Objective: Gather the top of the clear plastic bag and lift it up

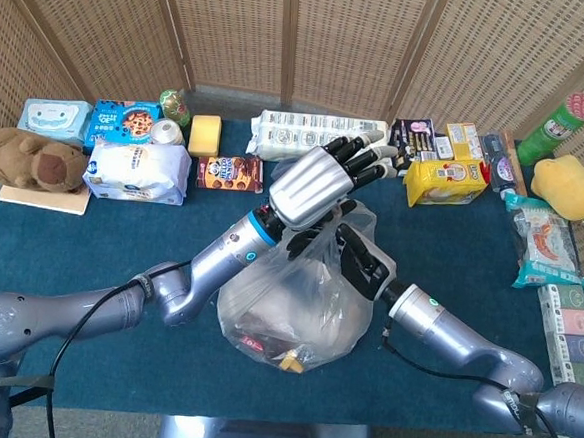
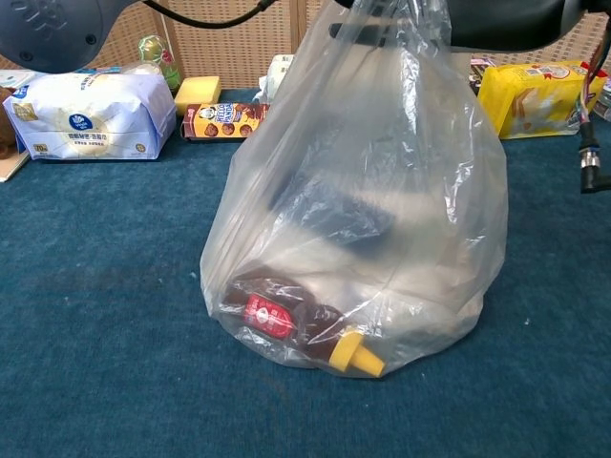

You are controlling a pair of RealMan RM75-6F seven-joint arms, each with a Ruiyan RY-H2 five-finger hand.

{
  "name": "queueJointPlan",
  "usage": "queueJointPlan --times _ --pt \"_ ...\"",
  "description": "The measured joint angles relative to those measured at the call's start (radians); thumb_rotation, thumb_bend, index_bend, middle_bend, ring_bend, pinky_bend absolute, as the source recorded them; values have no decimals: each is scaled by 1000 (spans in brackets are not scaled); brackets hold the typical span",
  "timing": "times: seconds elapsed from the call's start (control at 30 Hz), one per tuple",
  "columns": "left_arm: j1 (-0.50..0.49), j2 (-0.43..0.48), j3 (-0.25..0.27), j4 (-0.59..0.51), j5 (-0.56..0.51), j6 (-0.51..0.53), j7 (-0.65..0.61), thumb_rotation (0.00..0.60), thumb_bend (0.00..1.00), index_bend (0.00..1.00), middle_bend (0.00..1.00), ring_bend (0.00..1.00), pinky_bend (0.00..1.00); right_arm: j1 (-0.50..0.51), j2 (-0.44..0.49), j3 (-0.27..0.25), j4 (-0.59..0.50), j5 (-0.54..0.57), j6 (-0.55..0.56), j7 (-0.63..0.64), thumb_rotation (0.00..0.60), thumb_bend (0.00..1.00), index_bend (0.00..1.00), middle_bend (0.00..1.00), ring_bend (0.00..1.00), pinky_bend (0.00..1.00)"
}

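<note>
Hovering above the bag's mouth, the left hand (image 1: pixel 312 187) has its fingers spread and extended, the thumb side touching the plastic but gripping nothing I can make out. Its partner, the right hand (image 1: pixel 361 261), presses into the gathered top from the other side; whether it clasps the film is unclear. Standing upright on the blue table (image 1: pixel 90 240), the clear plastic bag (image 2: pixel 358 205) tapers upward, a sauce bottle (image 2: pixel 301 326) lying flat inside.
</note>
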State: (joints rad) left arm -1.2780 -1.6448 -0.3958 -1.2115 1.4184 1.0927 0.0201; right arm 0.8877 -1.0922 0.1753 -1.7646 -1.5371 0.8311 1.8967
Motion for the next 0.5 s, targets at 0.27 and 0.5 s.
queueJointPlan --times 0.27,0.5 --pt "16 23 5 -17 -9 2 1 600 224 229 183 95 257 -6 12 -3 10 4 -4 21 186 150 380 482 488 345" --pt "34 48 18 -35 -20 -10 10 600 211 216 178 93 257 -6 23 -7 12 1 -18 45 187 152 417 537 600 415"
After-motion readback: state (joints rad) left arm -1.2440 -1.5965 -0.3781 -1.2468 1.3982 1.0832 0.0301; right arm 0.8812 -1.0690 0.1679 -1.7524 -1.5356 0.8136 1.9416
